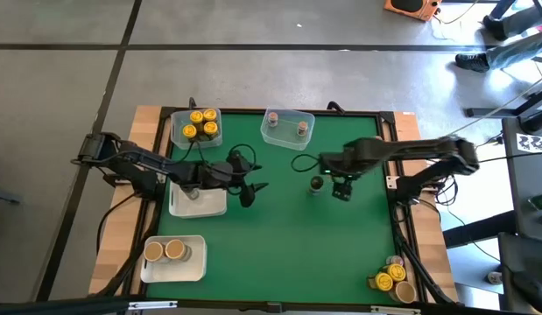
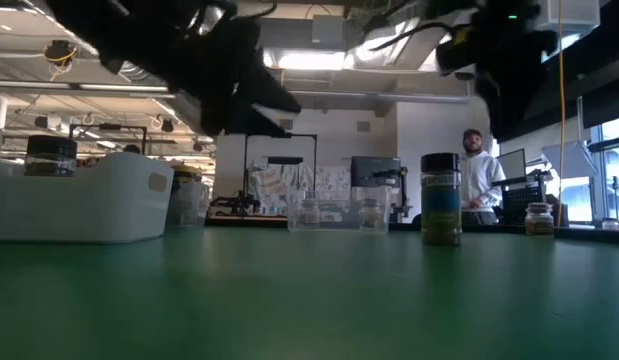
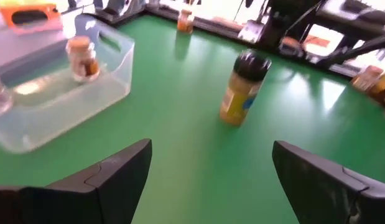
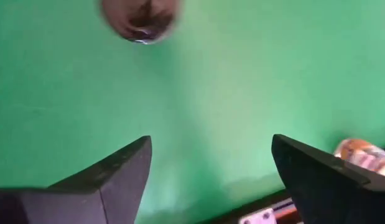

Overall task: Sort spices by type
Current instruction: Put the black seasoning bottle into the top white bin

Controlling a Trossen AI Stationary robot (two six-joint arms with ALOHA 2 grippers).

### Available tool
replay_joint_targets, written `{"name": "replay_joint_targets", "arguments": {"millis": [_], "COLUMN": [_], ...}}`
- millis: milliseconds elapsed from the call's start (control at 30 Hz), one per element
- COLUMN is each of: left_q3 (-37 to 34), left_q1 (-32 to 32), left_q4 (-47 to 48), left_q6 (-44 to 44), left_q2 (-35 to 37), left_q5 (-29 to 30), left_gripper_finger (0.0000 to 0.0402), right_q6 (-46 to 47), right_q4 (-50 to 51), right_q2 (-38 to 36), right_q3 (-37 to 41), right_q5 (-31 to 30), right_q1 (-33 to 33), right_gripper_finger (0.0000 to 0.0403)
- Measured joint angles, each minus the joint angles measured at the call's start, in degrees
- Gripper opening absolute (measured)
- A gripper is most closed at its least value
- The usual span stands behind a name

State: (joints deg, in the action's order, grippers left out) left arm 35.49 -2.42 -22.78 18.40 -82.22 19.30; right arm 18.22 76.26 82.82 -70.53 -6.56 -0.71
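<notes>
A dark-lidded spice jar (image 1: 316,184) stands upright on the green bench (image 1: 288,236), alone near mid-bench. The right gripper (image 1: 342,192) hangs just beside it, fingers (image 4: 111,180) spread with nothing between them; in the right wrist view the jar's dark lid (image 4: 141,18) sits ahead of the finger gap, apart from both tips. The left gripper (image 1: 249,190) is farther off across open bench, fingers (image 3: 111,180) also spread and empty, facing the same jar, which in the left wrist view shows a yellow label and no obstruction between. Behind the jar, at the far edge, a clear tub (image 1: 287,128) holds two small jars (image 1: 301,128). A second clear tub (image 1: 196,127) at the far left holds yellow-lidded jars (image 1: 203,122). A white tray (image 1: 199,200) lies under the left arm, contents mostly hidden. Another white tray (image 1: 173,262) at the near left holds two tan-lidded jars (image 1: 164,252). A cluster of unsorted jars (image 1: 393,280) sits at the near right corner. A person (image 2: 479,180) stands in the room beyond.
</notes>
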Motion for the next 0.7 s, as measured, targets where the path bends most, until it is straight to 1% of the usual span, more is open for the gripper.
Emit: {"name": "replay_joint_targets", "arguments": {"millis": [133,233,333,500,600,700], "left_q3": [4.4,10.2,17.6,32.2,40.4,47.1], "left_q1": [-0.2,-0.2,-0.1,0.4,0.8,1.4], "left_q4": [0.2,1.6,5.7,17.4,25.3,29.8], "left_q6": [-2.4,-4.5,-5.7,-6.1,-7.3,-9.2], "left_q2": [-2.6,-6.6,-12.0,-21.4,-26.1,-30.0], "left_q5": [0.0,-0.2,-2.4,-6.1,-6.8,-7.8], "left_gripper_finger": [0.0331,0.0331,0.0331,0.0331,0.0331,0.0331], "right_q6": [5.5,9.0,11.5,14.0,15.1,15.2], "right_q4": [-7.5,-14.2,-21.0,-28.1,-31.1,-33.4], "right_q2": [-10.2,-16.5,-21.1,-24.0,-24.0,-24.0], "right_q3": [10.1,17.8,24.7,32.5,35.4,37.4], "right_q5": [-6.9,-8.6,-8.9,-9.4,-10.8,-11.3], "right_q1": [1.7,2.7,3.1,3.0,3.0,3.0], "right_gripper_finger": [0.0331,0.0331,0.0331,0.0331,0.0331,0.0331]}}
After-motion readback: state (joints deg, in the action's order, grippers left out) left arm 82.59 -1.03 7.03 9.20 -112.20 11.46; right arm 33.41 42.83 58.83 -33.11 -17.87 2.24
